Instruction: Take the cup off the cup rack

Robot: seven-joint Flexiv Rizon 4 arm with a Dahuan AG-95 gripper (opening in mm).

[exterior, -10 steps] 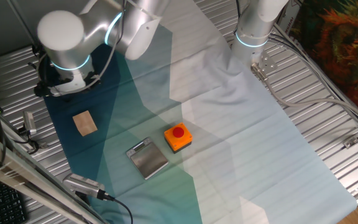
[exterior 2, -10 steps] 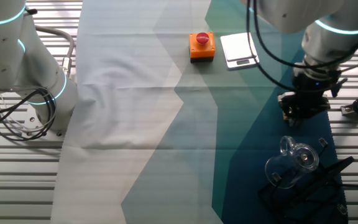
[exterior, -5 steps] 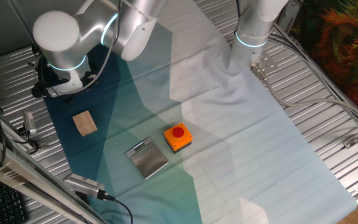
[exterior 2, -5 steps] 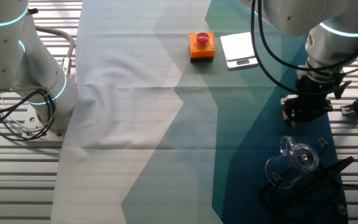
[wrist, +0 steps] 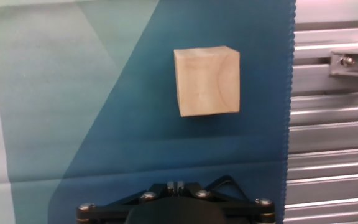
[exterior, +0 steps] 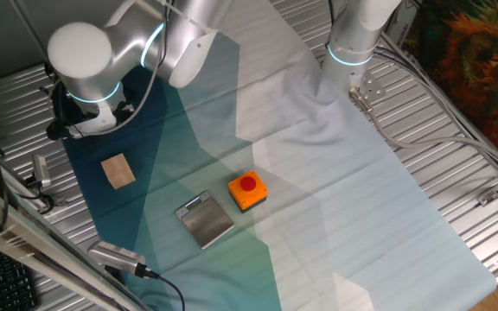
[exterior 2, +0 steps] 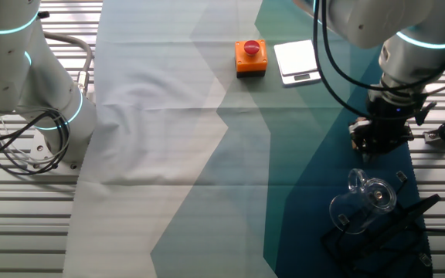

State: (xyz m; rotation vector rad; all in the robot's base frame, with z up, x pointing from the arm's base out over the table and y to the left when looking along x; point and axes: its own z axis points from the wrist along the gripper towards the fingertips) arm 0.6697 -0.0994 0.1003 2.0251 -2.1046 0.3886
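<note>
Hanging near the cup rack [exterior 2: 396,235], the gripper [exterior 2: 375,141] holds nothing I can see, its opening hidden, while the cup [exterior 2: 364,199] remains on the rack, untaken.

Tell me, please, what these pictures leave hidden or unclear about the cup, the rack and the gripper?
- Cup rack: cut off by the other fixed view's bottom edge; unseen elsewhere.
- Cup: transparent, so its seating on a peg is unclear.
- Gripper: fingers at the bottom edge of the hand view, hidden by the arm in one fixed view; jaw state unknown.
</note>
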